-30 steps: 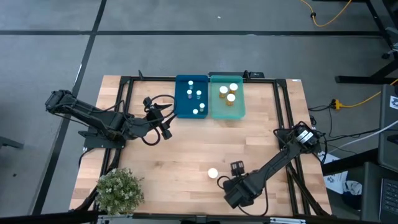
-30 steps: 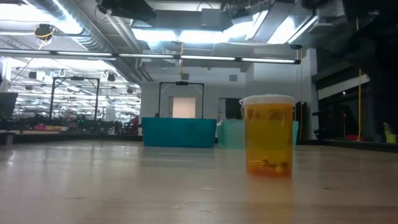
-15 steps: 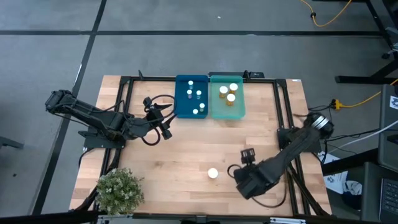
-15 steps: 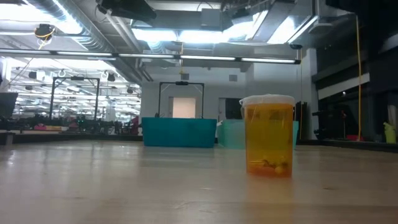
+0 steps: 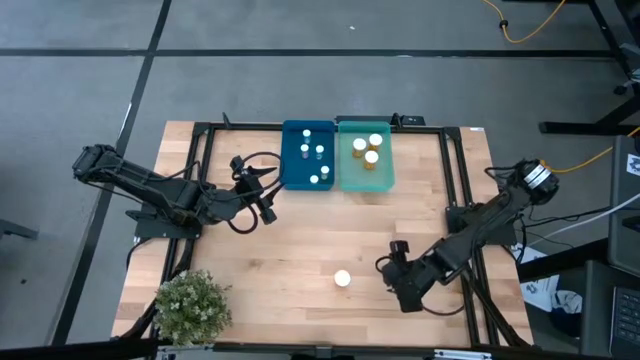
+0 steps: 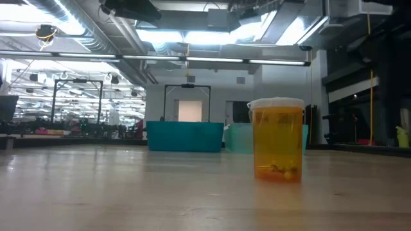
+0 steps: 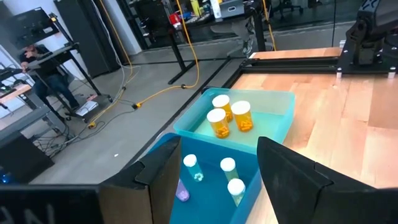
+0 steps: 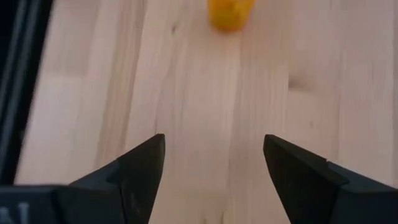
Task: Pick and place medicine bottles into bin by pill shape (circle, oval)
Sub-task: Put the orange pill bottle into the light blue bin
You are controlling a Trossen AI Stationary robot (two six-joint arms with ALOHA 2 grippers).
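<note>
One amber medicine bottle point(image 5: 342, 279) with a white cap stands upright on its base on the wooden table; it also shows in the low view point(image 6: 277, 141) and the right wrist view point(image 8: 231, 12). My right gripper point(image 5: 393, 278) is open and empty, just right of it, its fingers point(image 8: 140, 168) low over bare wood. Three amber bottles point(image 5: 367, 149) stand in the teal bin point(image 5: 385, 178). Several slim bottles point(image 5: 313, 153) stand in the blue bin point(image 5: 292, 170). My left gripper point(image 5: 262, 190) is open and empty, left of the blue bin.
A potted plant point(image 5: 192, 305) stands at the table's near left corner. A black metal frame point(image 5: 205, 135) runs round the tabletop. The two bins sit side by side at the far middle point(image 7: 249, 124). Bare wood lies between the bins and the lone bottle.
My right gripper has drawn back from the lone bottle toward the table's right edge and slightly far, its arm swinging out to the right. The bottle has stayed upright where it was.
</note>
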